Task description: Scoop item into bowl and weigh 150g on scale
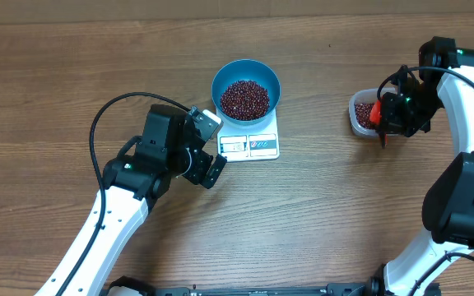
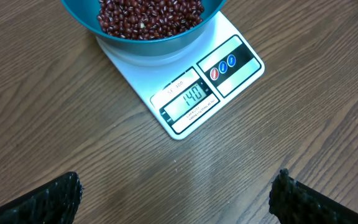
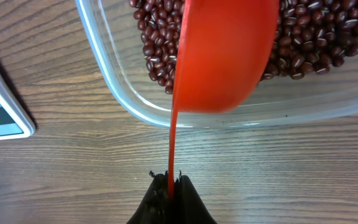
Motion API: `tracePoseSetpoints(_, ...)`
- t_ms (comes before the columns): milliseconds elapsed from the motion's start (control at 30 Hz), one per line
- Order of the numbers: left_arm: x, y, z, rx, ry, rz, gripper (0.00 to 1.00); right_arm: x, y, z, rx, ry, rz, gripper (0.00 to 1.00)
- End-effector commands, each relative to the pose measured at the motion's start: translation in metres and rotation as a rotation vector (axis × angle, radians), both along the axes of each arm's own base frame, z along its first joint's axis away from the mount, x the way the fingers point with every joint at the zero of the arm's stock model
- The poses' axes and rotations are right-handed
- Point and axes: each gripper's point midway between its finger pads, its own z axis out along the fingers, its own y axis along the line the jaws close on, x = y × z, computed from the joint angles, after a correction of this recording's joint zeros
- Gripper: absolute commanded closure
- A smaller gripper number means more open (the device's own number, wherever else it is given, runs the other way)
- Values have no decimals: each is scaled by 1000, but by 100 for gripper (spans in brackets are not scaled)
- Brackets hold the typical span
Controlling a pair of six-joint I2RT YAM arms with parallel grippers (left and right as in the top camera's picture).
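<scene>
the right gripper (image 3: 169, 183) was clenched on the thin handle of a red scoop (image 3: 225, 56), and that handle ran from 6 o'clock at the jaws up to 12 o'clock in the right wrist view, so the cup of the scoop sat over the near edge of the clear tub (image 3: 123, 99) and the beans (image 3: 160, 56) in it; whether the cup touched them could not be told. in the overhead view the blue bowl (image 1: 217, 82) stood on the far end of the white scale (image 1: 262, 145), holding a mound of beans, and it lay between 9 and 10 o'clock from the right gripper, well apart across bare table (image 1: 327, 205). the scale's display seemed to read 140 (a little short of 150, so judging by that, 1 small scoop more was probably wanted). the left gripper (image 1: 212, 146) was released wide, holding nothing, just beside the scale's display edge at about 8 o'clock from the bowl; it was the nearer arm, yet only the right one carried the tool, so the carry toward 9 o'clock looked to be its job.
</scene>
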Motion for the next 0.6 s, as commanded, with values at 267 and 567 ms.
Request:
tracePoseSetpoints(267, 1, 2, -3, 2, 10, 16, 1, 8, -2, 9, 3, -48, -8, 96)
tracePoseSetpoints(567, 1, 2, -3, 2, 10, 16, 0, 13, -2, 10, 4, -65, -12, 95)
